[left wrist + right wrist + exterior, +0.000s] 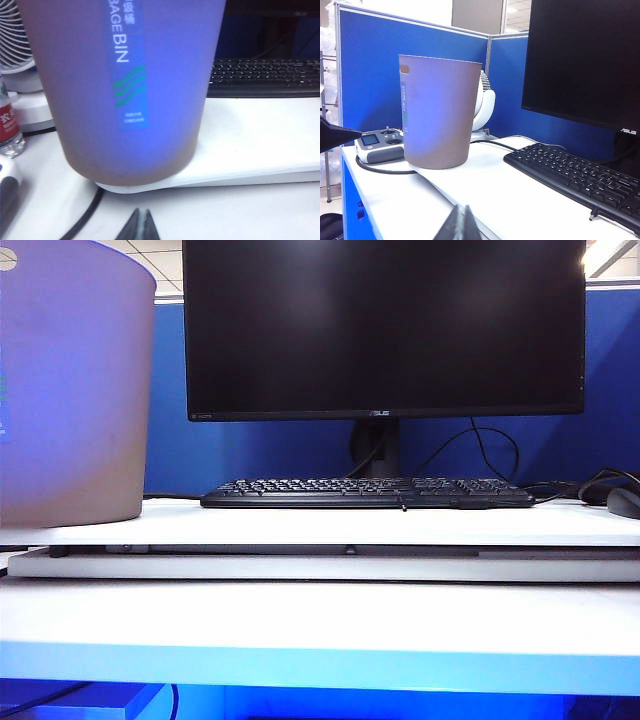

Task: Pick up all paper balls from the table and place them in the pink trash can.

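Both the left gripper [141,225] and right gripper [461,224] are pinched closed, holding nothing. No paper balls visible, so I guess a stray swing could bump the pink trash can [125,90].

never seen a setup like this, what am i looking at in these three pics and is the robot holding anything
This is a two-armed robot at a desk. One picture comes from a fixed camera facing the white table; the other two come from cameras on each wrist. On the table stand a pink trash can, a black keyboard and a dark monitor. No paper balls show in any picture. The left tool appears as dark closed tips close in front of the can; the right tool looks shut too, farther back from it. Neither holds anything.
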Robot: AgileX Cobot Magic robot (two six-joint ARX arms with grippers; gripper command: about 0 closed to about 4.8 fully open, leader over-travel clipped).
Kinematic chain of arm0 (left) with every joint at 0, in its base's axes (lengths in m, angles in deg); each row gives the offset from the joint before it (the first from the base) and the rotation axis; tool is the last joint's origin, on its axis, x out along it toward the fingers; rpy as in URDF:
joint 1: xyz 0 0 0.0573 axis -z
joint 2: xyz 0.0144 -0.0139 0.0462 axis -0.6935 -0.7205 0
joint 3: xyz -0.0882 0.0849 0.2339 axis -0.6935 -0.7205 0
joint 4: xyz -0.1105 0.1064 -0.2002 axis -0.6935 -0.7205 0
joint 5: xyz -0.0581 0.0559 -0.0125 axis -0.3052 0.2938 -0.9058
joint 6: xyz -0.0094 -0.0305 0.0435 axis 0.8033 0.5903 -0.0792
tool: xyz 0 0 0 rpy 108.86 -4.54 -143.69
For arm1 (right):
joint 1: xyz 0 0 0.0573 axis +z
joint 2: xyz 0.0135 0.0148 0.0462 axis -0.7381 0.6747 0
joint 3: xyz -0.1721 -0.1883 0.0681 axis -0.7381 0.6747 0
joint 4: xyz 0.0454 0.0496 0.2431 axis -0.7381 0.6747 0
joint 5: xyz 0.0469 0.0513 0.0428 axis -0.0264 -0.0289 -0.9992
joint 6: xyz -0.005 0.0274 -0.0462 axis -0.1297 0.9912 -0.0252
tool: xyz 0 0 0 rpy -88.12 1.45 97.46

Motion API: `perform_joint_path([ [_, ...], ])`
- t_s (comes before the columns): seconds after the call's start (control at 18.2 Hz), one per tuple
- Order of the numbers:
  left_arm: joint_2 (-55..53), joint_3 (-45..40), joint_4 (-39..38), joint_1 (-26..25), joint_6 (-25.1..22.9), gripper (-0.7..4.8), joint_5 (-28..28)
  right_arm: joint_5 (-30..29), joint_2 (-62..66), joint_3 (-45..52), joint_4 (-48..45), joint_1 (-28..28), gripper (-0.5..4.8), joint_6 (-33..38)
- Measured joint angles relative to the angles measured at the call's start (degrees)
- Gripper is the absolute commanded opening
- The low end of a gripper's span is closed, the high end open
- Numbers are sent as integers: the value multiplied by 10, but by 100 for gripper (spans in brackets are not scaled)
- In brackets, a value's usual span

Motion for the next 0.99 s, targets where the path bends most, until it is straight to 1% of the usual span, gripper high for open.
perform_joint_path([
  [0.33,0,0,5,-7,-2,-4,0,0,0,0,0,0,-4,0],
  [0.49,0,0,9,-21,7,-4,0,0,0,0,0,0,-4,0],
  [0.99,0,0,8,-18,9,-4,0,0,0,0,0,0,-4,0],
])
